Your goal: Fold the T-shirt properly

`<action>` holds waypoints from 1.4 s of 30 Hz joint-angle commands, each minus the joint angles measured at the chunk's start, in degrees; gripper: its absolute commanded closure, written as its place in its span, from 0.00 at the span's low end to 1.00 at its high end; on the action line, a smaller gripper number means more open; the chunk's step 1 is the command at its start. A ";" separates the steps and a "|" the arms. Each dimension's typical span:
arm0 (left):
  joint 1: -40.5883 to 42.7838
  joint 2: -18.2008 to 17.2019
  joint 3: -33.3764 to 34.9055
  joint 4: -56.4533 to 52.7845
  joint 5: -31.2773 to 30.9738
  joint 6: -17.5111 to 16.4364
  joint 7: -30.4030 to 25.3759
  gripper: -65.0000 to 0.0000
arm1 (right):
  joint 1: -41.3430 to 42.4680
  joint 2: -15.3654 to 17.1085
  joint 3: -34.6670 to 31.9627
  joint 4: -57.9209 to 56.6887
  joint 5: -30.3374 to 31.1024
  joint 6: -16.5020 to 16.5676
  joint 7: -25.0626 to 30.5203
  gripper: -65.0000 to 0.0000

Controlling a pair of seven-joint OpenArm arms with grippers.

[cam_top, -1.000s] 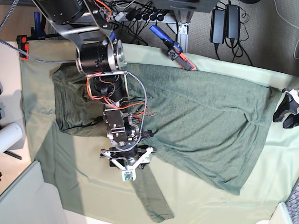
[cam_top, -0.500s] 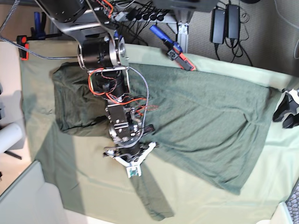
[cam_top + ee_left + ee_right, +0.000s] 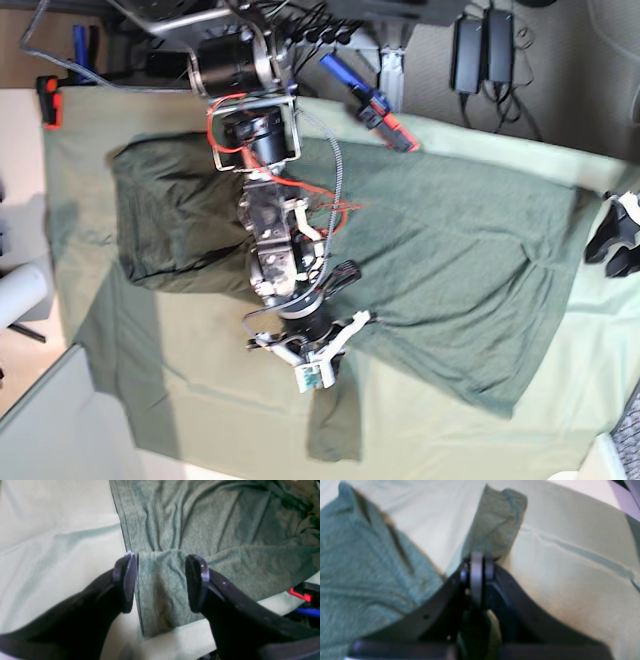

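1. My right gripper (image 3: 477, 566) is clenched on a sleeve of the dark heathered grey-green knit T-shirt (image 3: 440, 260), which lies spread across the pale mint-green table cloth (image 3: 560, 400). The pinch looks thin, so the sleeve could slip out.
2. My left gripper (image 3: 161, 585) hangs released, hovering well above the table beside the shirt's edge. Closing now would not catch the cloth beneath.
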 commanded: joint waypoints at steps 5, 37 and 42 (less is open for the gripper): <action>-0.63 -1.11 -0.52 0.59 -0.79 -0.73 -1.38 0.47 | 1.33 -0.33 -5.18 4.42 0.66 0.42 0.52 1.00; -13.92 -0.79 12.87 0.07 6.84 -0.73 -5.57 0.29 | -5.77 2.51 -7.26 10.88 1.49 -2.58 -4.74 0.52; -25.09 0.79 23.58 -7.93 11.89 1.38 -8.66 0.29 | -6.88 2.54 3.96 12.90 1.53 -2.56 -7.06 0.52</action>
